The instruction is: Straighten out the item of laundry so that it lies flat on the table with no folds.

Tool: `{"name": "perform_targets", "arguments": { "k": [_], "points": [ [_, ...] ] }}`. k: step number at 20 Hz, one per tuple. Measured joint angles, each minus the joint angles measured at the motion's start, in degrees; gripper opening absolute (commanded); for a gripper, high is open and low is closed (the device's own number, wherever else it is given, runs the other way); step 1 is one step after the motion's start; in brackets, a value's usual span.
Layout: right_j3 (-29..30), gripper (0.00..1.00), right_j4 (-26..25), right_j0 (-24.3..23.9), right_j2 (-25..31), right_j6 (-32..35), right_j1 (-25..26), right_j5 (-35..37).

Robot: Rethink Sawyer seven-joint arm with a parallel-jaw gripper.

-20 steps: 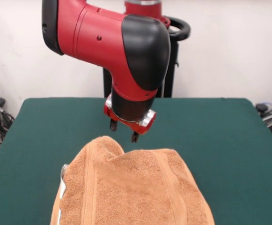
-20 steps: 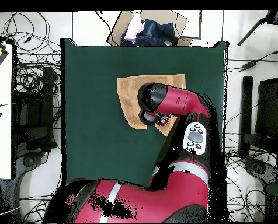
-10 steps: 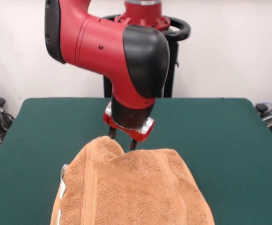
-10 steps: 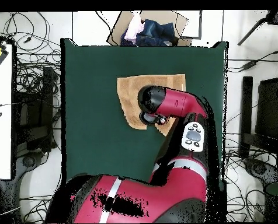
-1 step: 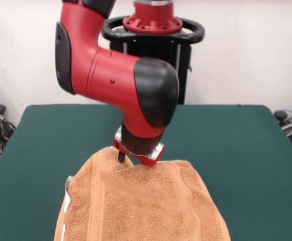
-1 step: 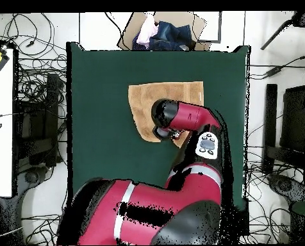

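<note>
Front view: my fingers [image 5: 133, 159] are down at the far edge of the orange-tan towel [image 5: 140, 206], right where the cloth humps up into a raised fold. One dark tip shows against the hump on one side; the other tip is sunk in the terry, but I am spread, not pinched, on the cloth. The towel lies on the near part of the green bench [image 5: 236, 140], its woven bands running toward the camera and a small white tag [image 5: 67, 193] on its left edge.

Overhead view: the towel [image 6: 145, 106] sits near the middle of the bench [image 6: 97, 115], green showing all around it. My wrist covers its lower right part, and my fingers are hidden beneath it
</note>
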Motion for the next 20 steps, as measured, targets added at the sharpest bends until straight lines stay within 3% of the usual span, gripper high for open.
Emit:
{"name": "perform_targets", "arguments": {
  "k": [15,16,20],
  "points": [
    [-1.03,1.0,0.25,-0.01,-0.15,0.0,1.17,0.51],
    [-1.12,0.0,0.32,0.01,-0.12,0.0,1.26,0.43],
    [-1.56,0.0,0.32,0.13,-0.13,0.0,1.77,0.39]
  ]
}}
